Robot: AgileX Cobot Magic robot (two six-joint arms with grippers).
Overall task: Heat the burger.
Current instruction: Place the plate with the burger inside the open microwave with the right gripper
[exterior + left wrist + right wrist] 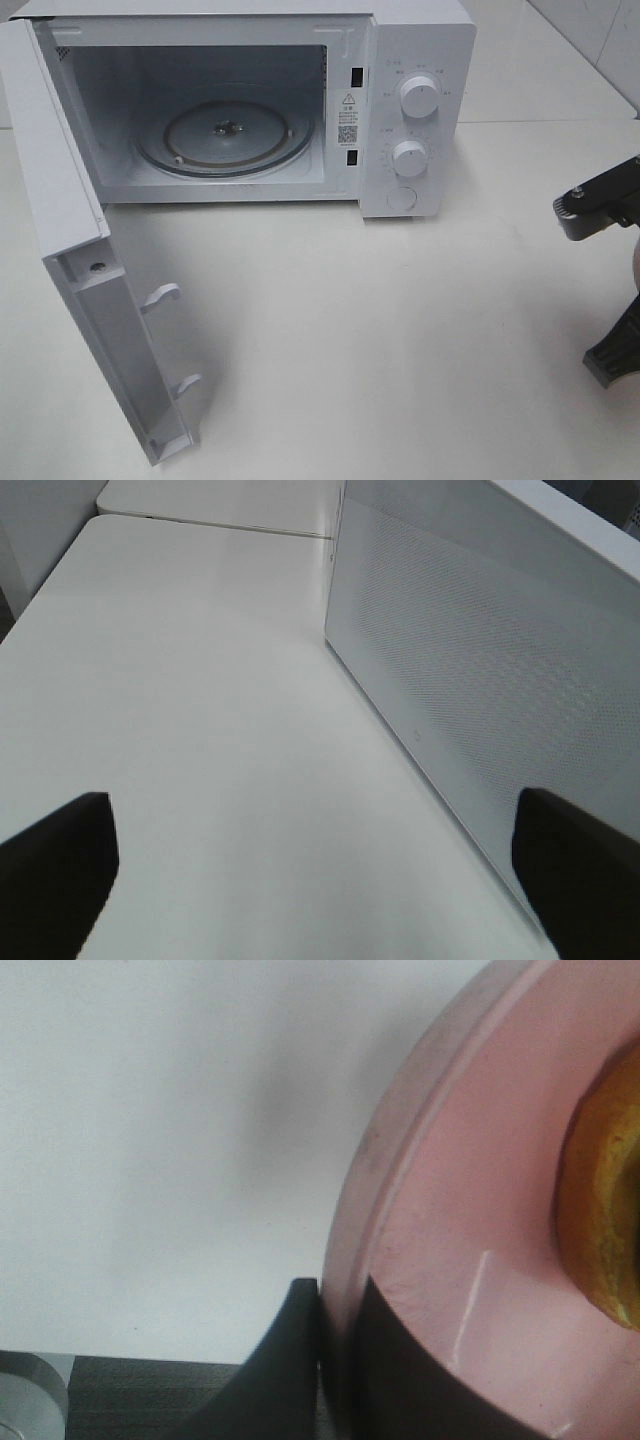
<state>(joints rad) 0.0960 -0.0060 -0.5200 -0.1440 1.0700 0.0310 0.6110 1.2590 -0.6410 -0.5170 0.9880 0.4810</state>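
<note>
The right gripper (338, 1285) is clamped on the rim of a round pink plate (470, 1210), one dark finger (285, 1360) under the edge and the other on the plate's upper face. The left gripper (320, 880) stands wide apart and holds nothing. Its two black fingers (55, 880) hang over bare tabletop, beside a white panel (470, 680) with a fine dotted mesh.

The white table (380, 330) fills most of the high view. At its back stands a white microwave (420, 30) with its cavity exposed. Its door (80, 250) is swung fully out on the left side of the view, inner face showing, with two latch hooks (160, 297) sticking out of it. A round glass turntable (225, 135) lies flat on the floor of the cavity with nothing on it.

Parts of the right arm (598, 205) show at the right edge of the high view, well apart from the microwave.

The burger (600, 1210) sits on the pink plate, inward from the gripped rim. Only a slice of its glossy golden-brown bun shows at the edge of the right wrist view.

On the microwave's control panel two white knobs, one (417, 96) above the other (409, 157), sit over a round button (401, 198).
</note>
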